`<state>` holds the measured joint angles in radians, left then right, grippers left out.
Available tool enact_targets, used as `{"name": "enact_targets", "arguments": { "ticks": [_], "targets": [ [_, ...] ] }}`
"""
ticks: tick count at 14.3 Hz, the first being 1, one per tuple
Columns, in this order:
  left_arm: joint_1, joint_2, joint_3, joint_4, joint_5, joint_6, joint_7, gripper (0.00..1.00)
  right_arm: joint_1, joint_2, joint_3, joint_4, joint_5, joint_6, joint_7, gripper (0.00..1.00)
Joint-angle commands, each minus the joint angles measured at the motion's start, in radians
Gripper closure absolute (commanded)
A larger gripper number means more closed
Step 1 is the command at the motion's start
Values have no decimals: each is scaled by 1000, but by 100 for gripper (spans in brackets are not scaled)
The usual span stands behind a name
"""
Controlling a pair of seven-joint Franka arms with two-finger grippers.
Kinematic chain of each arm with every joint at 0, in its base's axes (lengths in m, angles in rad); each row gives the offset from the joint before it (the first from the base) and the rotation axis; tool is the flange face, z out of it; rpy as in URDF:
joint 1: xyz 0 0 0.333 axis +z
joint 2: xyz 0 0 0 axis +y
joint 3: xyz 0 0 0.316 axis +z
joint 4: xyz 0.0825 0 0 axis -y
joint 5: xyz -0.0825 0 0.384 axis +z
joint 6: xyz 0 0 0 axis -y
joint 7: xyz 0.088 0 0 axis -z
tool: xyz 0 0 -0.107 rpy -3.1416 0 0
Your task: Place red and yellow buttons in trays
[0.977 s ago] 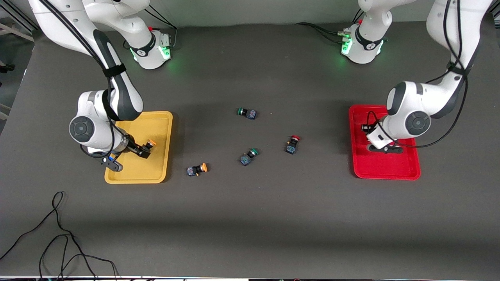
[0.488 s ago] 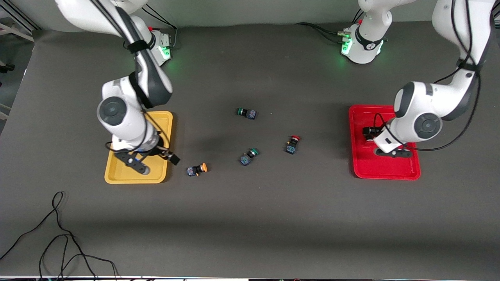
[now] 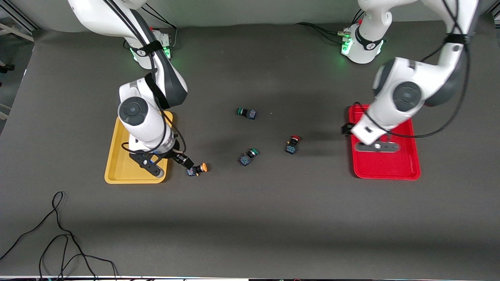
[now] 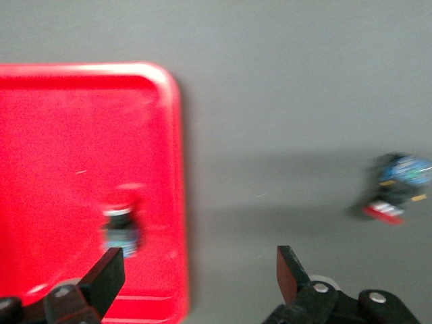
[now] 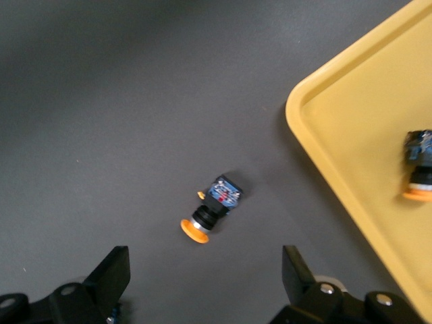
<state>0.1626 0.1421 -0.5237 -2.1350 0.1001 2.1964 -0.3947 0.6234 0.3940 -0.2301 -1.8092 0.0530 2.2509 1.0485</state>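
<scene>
My right gripper point(image 3: 185, 160) is open and empty over the table beside the yellow tray point(image 3: 117, 171), just short of a yellow button point(image 3: 197, 169) lying on its side. In the right wrist view that button point(image 5: 212, 212) lies between the open fingers point(image 5: 111, 275), and another yellow button point(image 5: 420, 173) lies in the yellow tray point(image 5: 358, 128). My left gripper point(image 3: 346, 128) is open and empty over the red tray's point(image 3: 386, 169) edge. The left wrist view shows a red button point(image 4: 122, 229) in the red tray point(image 4: 61, 148) and another red button point(image 4: 397, 188) on the table, also seen from the front point(image 3: 292, 143).
Two green-capped buttons lie mid-table, one point(image 3: 247, 113) farther from the front camera and one point(image 3: 249, 156) nearer, between the yellow and red buttons. A black cable point(image 3: 58, 238) lies near the front edge at the right arm's end.
My right gripper left a yellow button in the yellow tray and moved out to the yellow button on the table. My left gripper moved from over the red tray to its inner edge.
</scene>
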Motion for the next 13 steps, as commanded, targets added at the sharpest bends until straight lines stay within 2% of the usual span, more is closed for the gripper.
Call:
{"name": "enact_targets", "arguments": {
  "ticks": [1, 3, 5, 7, 9, 12, 13],
  "targets": [
    [-156, 59, 8, 36, 9, 86, -216, 0, 21, 68, -9, 70, 11, -14, 76, 0],
    [-260, 150, 10, 133, 42, 77, -346, 0, 24, 94, -8, 68, 42, -14, 103, 0],
    [-337, 246, 14, 193, 126, 86, -470, 0, 45, 132, -8, 70, 71, -4, 142, 0],
    [-354, 345, 17, 240, 216, 89, -513, 0, 52, 190, -8, 67, 123, 47, 169, 0],
    [-354, 434, 31, 276, 259, 115, -513, 0, 84, 251, -8, 60, 134, 102, 195, 0],
    [-356, 479, 48, 274, 280, 155, -513, 1, 105, 295, -8, 38, 133, 163, 225, 0],
    [-356, 481, 48, 273, 280, 155, -513, 6, 108, 296, -8, 28, 133, 174, 225, 0]
  ]
}}
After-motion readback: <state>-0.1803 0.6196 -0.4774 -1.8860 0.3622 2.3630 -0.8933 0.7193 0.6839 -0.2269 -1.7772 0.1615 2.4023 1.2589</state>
